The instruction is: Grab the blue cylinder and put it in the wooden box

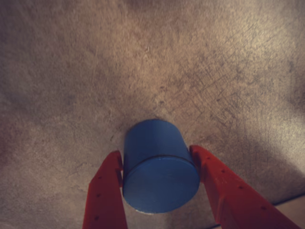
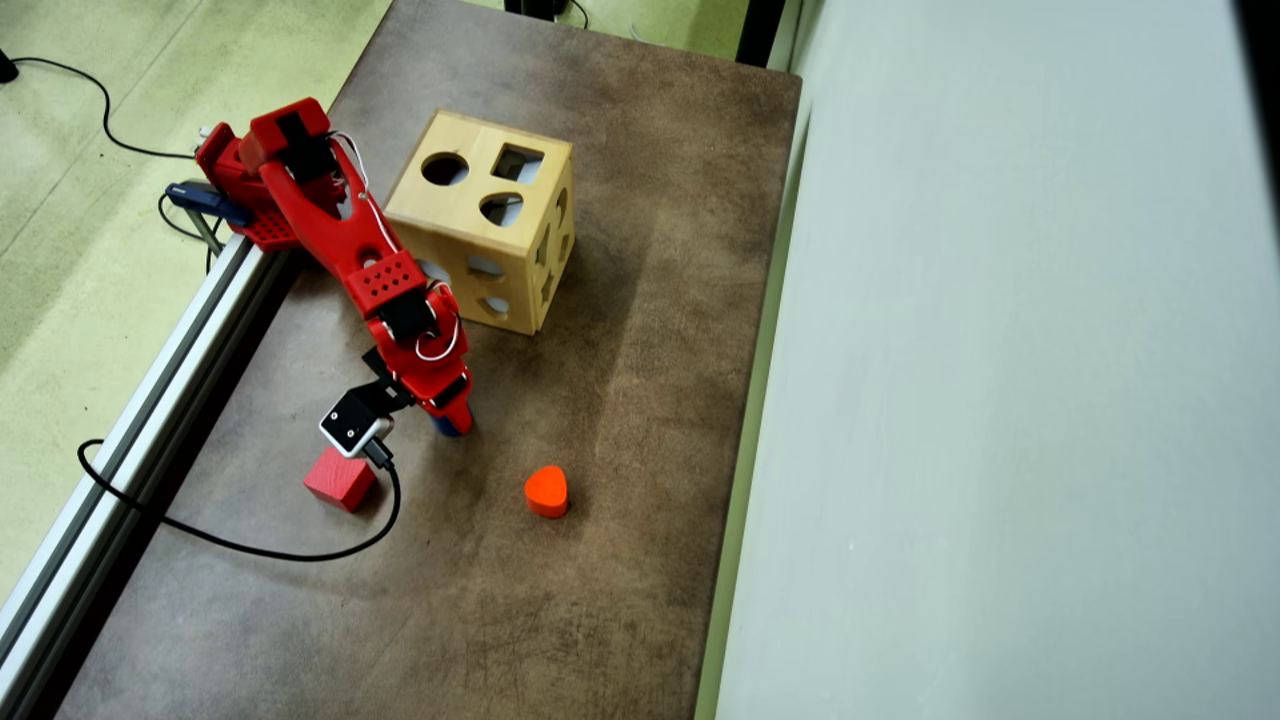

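Wrist view shows the claw [image 1: 159,174] clamped on one blue cylinder [image 1: 159,164] above the tabletop [image 2: 620,300]; the overhead view shows one wooden box [image 2: 485,225] and one red cube [image 2: 340,479].

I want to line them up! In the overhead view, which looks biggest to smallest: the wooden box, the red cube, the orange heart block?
1. wooden box, by far the biggest.
2. red cube.
3. orange heart block.

No readable text, labels or numbers in either view.
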`<state>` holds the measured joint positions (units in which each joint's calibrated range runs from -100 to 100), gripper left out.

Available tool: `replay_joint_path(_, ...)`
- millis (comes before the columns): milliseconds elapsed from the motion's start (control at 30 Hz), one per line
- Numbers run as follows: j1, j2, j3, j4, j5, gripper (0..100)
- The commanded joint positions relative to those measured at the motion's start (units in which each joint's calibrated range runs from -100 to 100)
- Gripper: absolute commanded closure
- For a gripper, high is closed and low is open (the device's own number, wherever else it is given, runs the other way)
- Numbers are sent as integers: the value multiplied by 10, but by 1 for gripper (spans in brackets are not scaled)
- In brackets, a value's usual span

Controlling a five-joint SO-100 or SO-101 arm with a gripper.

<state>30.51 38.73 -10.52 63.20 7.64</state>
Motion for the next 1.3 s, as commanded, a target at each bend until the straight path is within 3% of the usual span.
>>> replay_joint_path(0,-9,-8,-16,-7,3,78)
replay_joint_path(1267,-34,7,-16,1,4,78)
